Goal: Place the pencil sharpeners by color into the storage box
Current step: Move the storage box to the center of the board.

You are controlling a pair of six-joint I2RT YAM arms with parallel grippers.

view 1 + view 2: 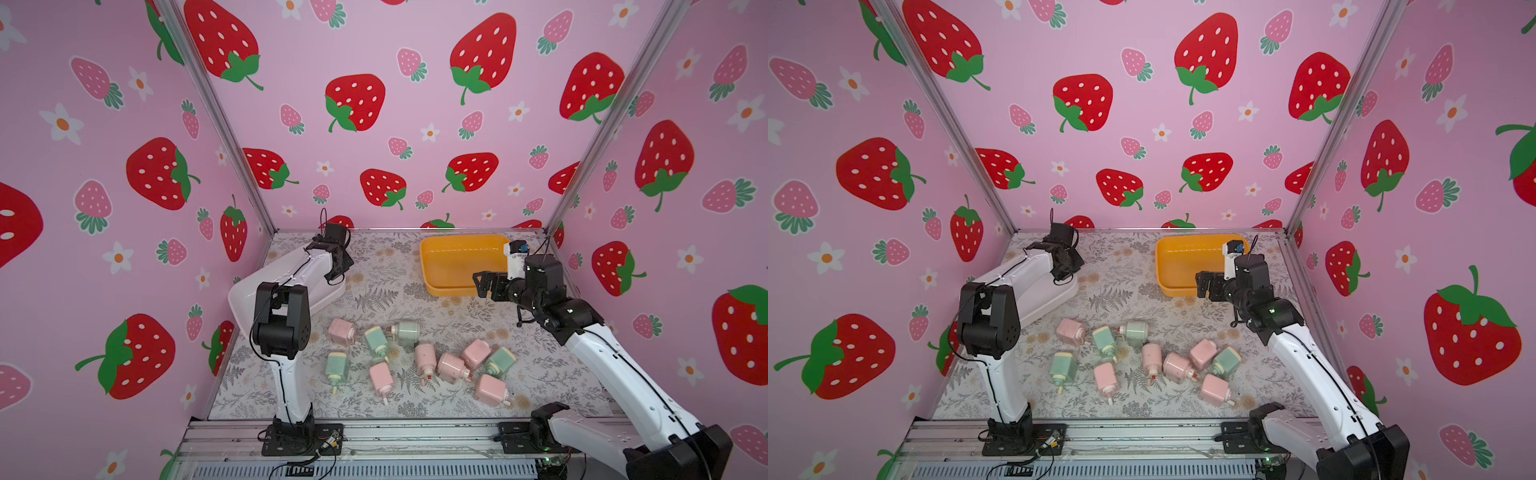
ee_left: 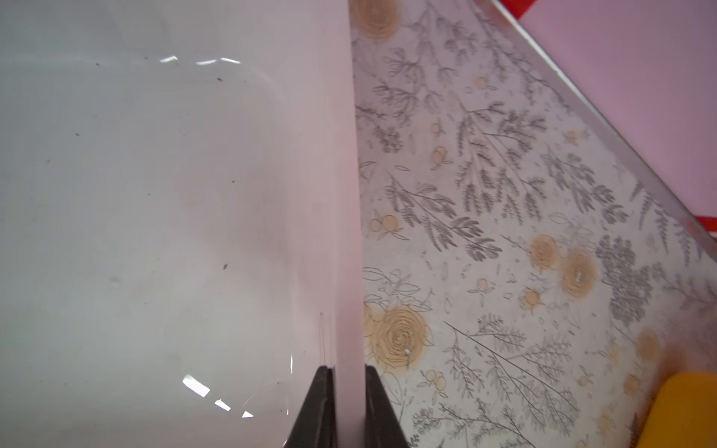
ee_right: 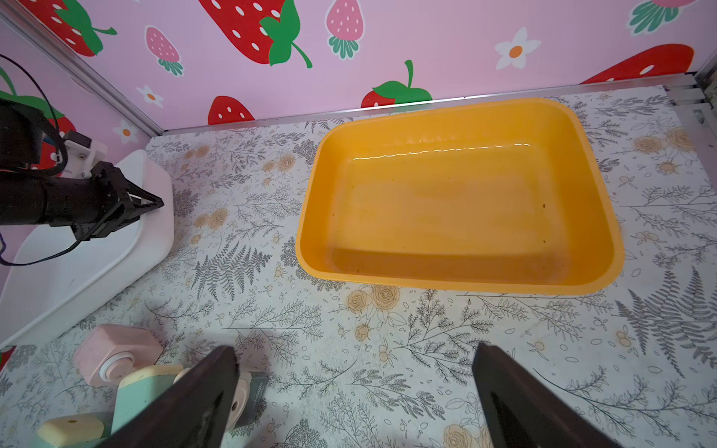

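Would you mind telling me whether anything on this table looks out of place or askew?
The white storage box sits diagonal to the table edges, its wall pinched by the left gripper. The pencil sharpeners lie scattered on the table, none in a box.

In a top view, your left gripper (image 1: 1066, 266) sits at the far rim of the white box (image 1: 1059, 296). Your right gripper (image 1: 1201, 286) hovers at the near rim of the orange box (image 1: 1160, 266). Ten pencil sharpeners (image 1: 1151, 358) lie scattered across the floral table (image 1: 1271, 374) between your arms: six pink, four green.
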